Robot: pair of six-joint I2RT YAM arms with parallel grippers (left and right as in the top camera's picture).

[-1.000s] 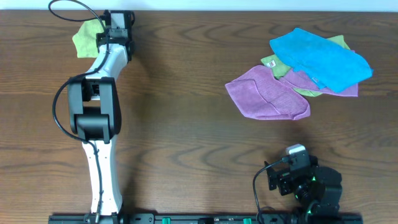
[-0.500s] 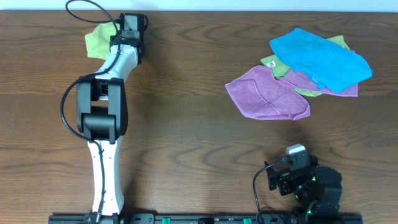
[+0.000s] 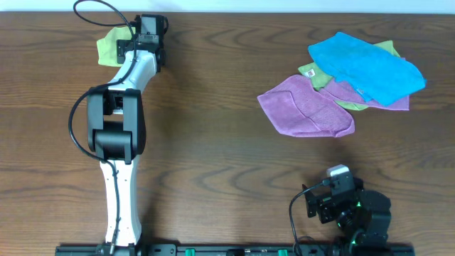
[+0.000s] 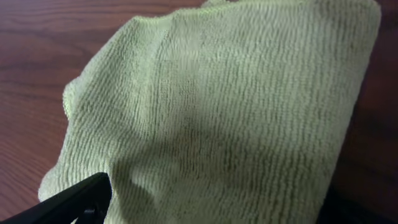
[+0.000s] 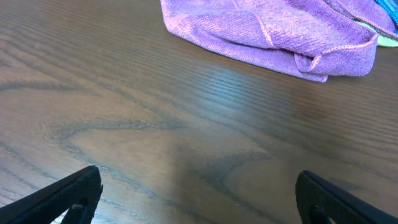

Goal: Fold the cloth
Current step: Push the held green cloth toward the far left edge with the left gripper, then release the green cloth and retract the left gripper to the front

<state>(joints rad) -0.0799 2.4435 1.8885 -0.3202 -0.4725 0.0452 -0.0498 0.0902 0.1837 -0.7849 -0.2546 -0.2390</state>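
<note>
The lime-green cloth [image 3: 108,48] is seen at the upper left of the overhead frame, on the dark wooden table [image 3: 213,142] and near the top edge of the frame. It is bunched and not flat, and its right part is hidden under the left arm [image 3: 117,121]. This arm is stretched from the bottom edge up to that corner, and the left gripper [image 3: 147,27] is placed just beside the cloth and partly over it.

In the left wrist view almost the whole frame is filled by the cloth. Its ribbed pile is shown clearly, with a soft fold down the middle and a rounded edge at the left. Only one black finger [image 4: 78,199] is seen, far out in the lower left corner. The lower right corner is dark, and the other finger cannot be made out there. The fingers are judged to be spread wide, and nothing is pinched between them. The cloth lies loose beneath.

The right gripper [image 5: 198,198] is found at the lower right of the overhead frame, well apart from the cloth. Its two fingers are spread fully and nothing is held; bare table is seen between them. A purple cloth [image 5: 273,31] is seen at the top of the right wrist frame. At the upper right of the overhead frame this purple cloth is piled with a blue cloth [image 3: 366,67] on top and a paler yellow-green cloth with a white label [image 3: 310,72].
</note>
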